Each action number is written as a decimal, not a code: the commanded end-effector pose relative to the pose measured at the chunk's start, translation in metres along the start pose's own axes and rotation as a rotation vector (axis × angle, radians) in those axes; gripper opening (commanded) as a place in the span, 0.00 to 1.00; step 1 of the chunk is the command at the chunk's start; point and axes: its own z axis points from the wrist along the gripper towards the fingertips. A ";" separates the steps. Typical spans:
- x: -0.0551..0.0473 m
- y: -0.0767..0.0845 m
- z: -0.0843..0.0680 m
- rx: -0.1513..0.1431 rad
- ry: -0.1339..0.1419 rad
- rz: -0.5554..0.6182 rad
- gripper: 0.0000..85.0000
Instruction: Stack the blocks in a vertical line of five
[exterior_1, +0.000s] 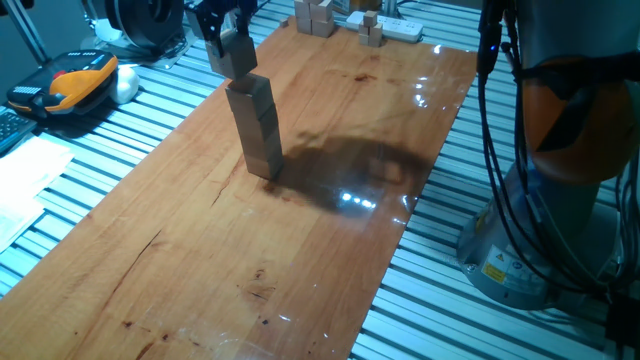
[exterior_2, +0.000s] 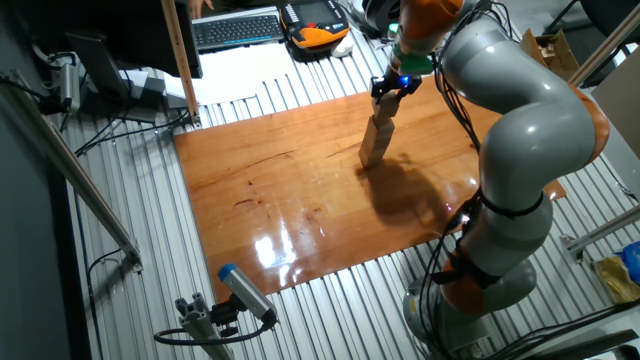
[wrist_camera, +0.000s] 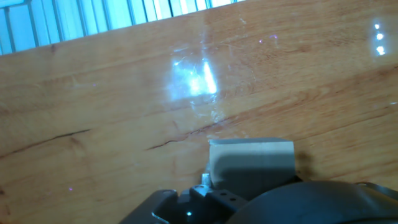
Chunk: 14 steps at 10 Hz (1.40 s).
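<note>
**Inspector:** Where is the hand (exterior_1: 232, 45) relative to the stack?

**Assistant:** Directly above it. The hand is closed on one pale, plain wooden cube (exterior_1: 236, 61), held askew just over the upright column of stacked pale wooden cubes (exterior_1: 256, 128) on the glossy brown wooden tabletop (exterior_1: 200, 250).

**Inspector:** Alignment?

**Assistant:** The column's long axis is vertical. The held cube appears slightly left of it; whether they touch cannot be told.

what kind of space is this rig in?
Most likely a robotics lab bench: a wooden board lies on a slatted aluminium table, with a black computer keyboard and an orange-and-black handheld pendant beside the grey-and-orange robot arm.
</note>
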 end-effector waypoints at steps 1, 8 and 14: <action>0.001 0.001 0.000 0.005 -0.001 -0.009 0.00; 0.008 0.002 0.000 0.039 -0.001 -0.041 0.00; 0.014 0.004 0.001 0.058 -0.040 -0.049 0.00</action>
